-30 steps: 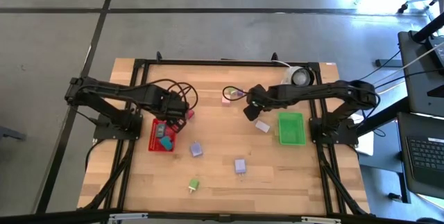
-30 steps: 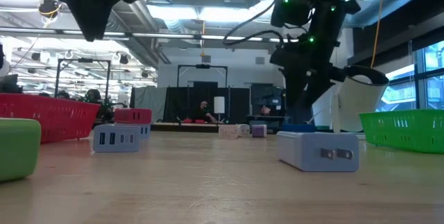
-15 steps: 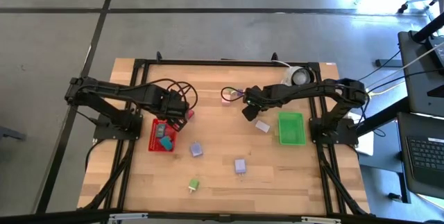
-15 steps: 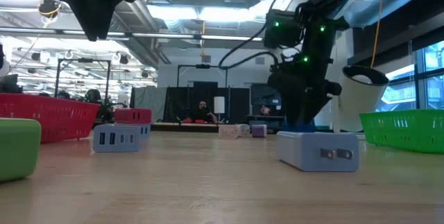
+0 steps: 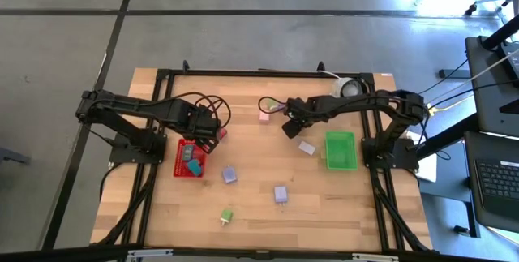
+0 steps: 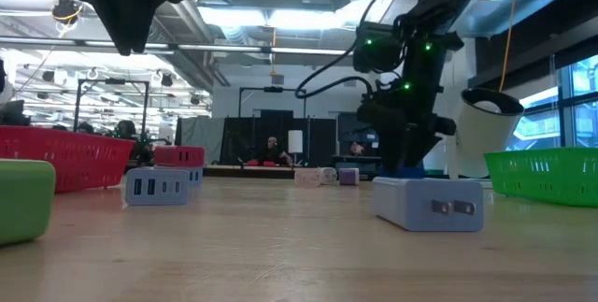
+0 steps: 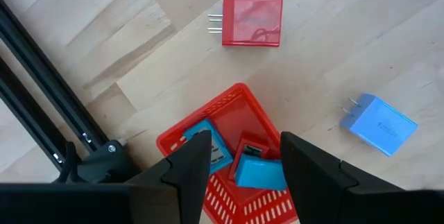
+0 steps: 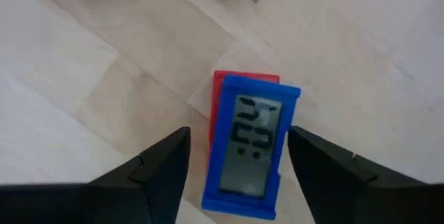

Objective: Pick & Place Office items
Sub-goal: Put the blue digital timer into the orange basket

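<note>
The right gripper (image 8: 236, 156) is held spread above a blue clock-like item (image 8: 251, 146), nothing grasped, probably to straddle it before closing. In the high view it is seen at centre-top, with a white charger close beside it. The left gripper (image 7: 239, 156) is held released over the red tray (image 7: 239, 113), which holds teal pieces (image 7: 258, 174). A red block (image 7: 252, 21) lies upper centre.

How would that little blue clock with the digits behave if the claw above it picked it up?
The blue clock looks like a rigid plastic slab, so it probably stays stiff and feels light. It lies flat, so it is unlikely to roll. Its smooth face might be slippery, and it partly overlaps a red piece that may shift too. The right gripper stands open around it.
</note>
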`<control>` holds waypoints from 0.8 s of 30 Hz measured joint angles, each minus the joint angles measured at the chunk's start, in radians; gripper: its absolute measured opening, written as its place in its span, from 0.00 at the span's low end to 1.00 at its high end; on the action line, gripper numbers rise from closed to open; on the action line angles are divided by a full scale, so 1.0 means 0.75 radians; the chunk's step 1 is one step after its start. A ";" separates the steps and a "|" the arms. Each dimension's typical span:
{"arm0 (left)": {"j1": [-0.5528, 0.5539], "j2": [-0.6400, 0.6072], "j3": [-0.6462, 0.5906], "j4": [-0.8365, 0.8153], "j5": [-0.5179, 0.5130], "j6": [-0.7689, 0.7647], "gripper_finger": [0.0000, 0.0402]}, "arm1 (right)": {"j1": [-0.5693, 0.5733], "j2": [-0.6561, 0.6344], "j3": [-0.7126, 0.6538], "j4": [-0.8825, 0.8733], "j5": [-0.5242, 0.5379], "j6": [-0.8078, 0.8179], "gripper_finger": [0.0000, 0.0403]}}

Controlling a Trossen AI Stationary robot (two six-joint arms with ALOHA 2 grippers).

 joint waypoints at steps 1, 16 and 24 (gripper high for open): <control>0.000 0.000 0.000 0.000 0.000 0.000 0.42 | -0.006 0.000 0.000 0.000 0.000 -0.001 0.57; 0.000 0.000 0.000 0.000 -0.023 -0.001 0.42 | -0.043 -0.001 0.001 0.014 -0.011 -0.019 0.42; 0.000 0.000 0.000 0.001 -0.024 -0.001 0.42 | -0.043 -0.001 0.001 0.041 -0.024 -0.031 0.66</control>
